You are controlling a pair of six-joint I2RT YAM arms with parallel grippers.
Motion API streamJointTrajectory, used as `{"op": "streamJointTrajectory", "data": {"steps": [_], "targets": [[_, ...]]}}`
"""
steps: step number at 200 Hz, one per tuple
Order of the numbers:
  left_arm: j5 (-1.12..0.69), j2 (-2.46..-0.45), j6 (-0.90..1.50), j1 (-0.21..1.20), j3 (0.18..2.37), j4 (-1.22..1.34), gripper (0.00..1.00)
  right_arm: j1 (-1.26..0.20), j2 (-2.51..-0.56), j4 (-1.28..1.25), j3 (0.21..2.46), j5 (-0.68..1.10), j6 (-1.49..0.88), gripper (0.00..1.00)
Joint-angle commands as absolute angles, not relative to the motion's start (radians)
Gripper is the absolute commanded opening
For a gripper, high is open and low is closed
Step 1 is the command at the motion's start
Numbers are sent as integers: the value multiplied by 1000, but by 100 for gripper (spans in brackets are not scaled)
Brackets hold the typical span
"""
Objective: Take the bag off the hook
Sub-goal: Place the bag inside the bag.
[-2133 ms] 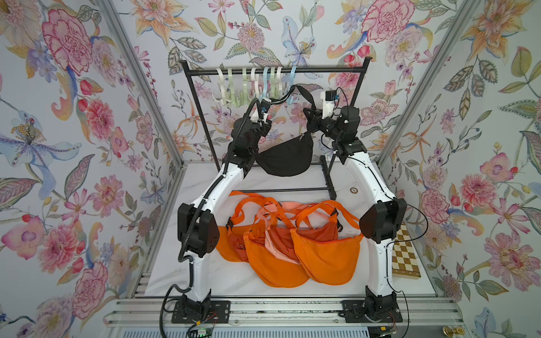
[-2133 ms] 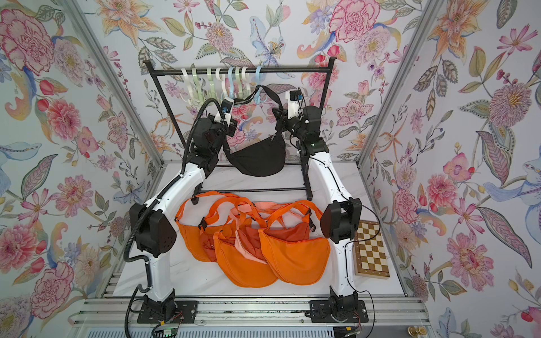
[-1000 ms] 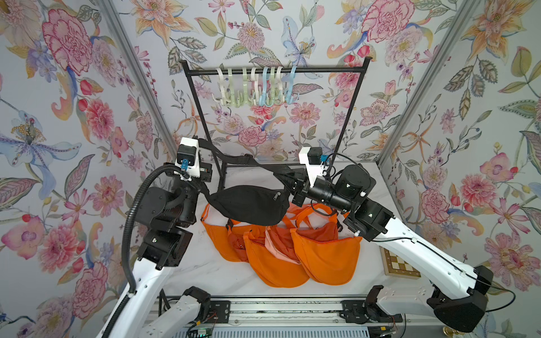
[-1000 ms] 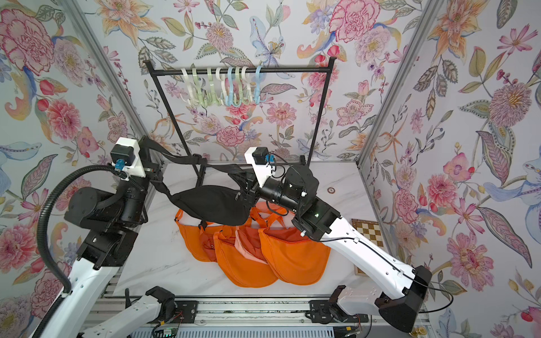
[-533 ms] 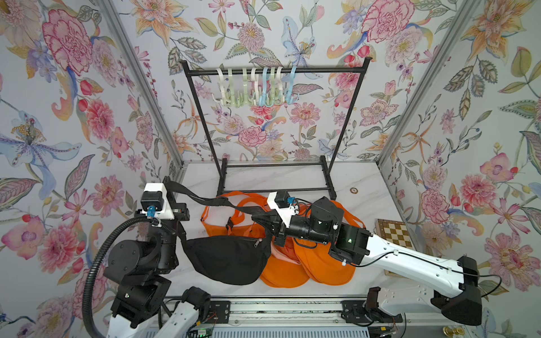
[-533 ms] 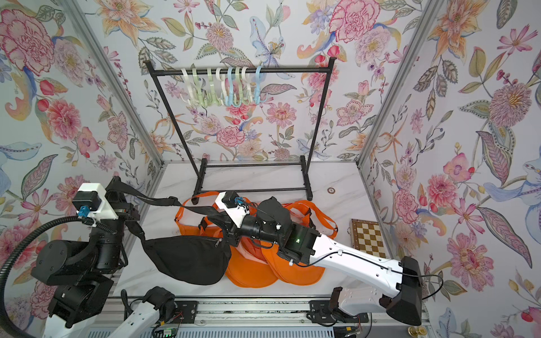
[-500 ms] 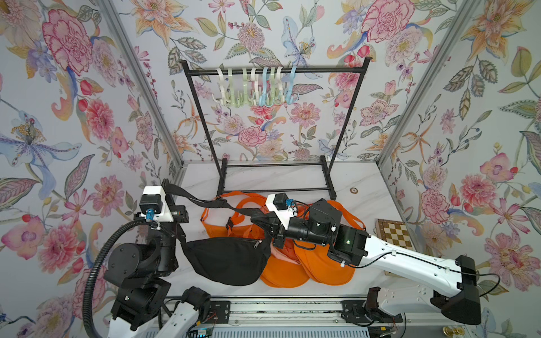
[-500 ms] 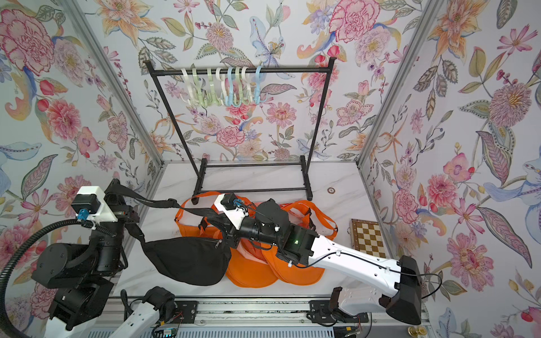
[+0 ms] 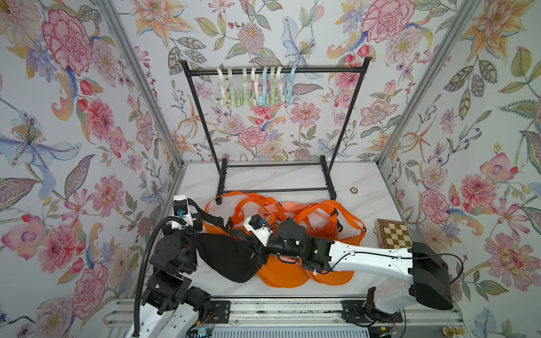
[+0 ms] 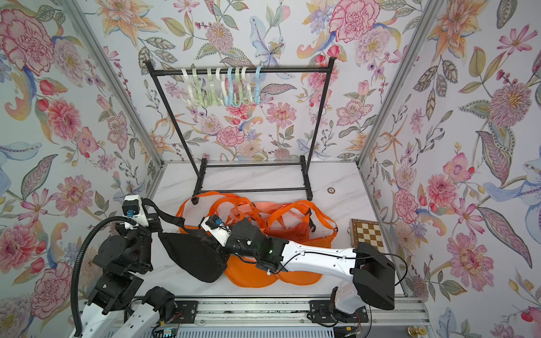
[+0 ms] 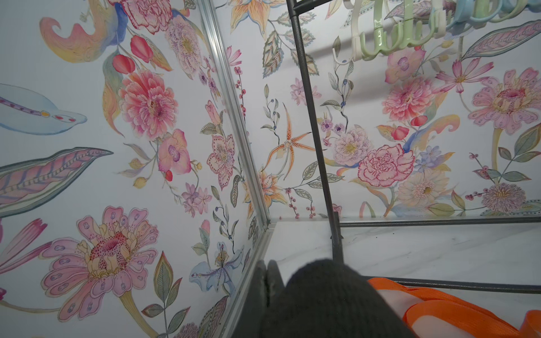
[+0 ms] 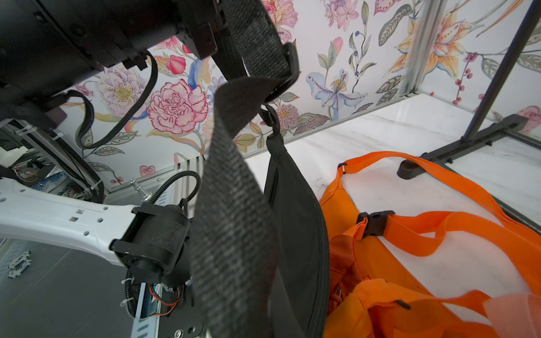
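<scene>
Black bag (image 9: 231, 257) is off the hooks (image 9: 254, 87), sagging low near the table (image 9: 278, 178) beside the orange bags (image 9: 322, 231). Both arms' jaws clamp its strap (image 12: 234, 204). Looks soft, light, floppy; strap's the handle.

One black bag (image 9: 231, 257), a heap of orange bags (image 9: 284, 276) (three at least, too tangled for a sure count), eight plastic hooks (image 9: 254, 85) on one black rack (image 9: 322, 69), one chessboard (image 9: 392, 234).

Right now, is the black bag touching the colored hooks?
Apart. In both top views the black bag hangs low by the table, far below the hooks, which are bare.
</scene>
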State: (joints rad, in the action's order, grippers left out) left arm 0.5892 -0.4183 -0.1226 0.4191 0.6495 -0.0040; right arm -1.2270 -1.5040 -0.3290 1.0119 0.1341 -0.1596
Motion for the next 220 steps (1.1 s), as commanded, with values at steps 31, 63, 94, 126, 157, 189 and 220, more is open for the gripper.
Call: {"op": "streamJointTrajectory", "data": {"steps": [31, 63, 94, 126, 157, 189, 220], "targets": [[663, -500, -120, 421, 586, 148, 0, -1160, -1592, -389, 1020, 134, -225, 0], [662, -567, -113, 403, 580, 191, 0, -1118, -1630, -395, 1035, 152, -231, 0], [687, -644, -103, 397, 551, 262, 0, -1069, -1667, -404, 1053, 187, -246, 0], [698, -752, -104, 390, 546, 353, 0, -1023, -1704, -435, 1061, 231, -257, 0], [686, -859, -104, 354, 560, 436, 0, -960, -1734, -455, 1086, 287, -279, 0], [654, -967, -107, 312, 580, 505, 0, -906, -1774, -466, 1114, 362, -291, 0], [601, -1049, -95, 266, 557, 615, 0, -890, -1836, -469, 1156, 403, -282, 0]]}}
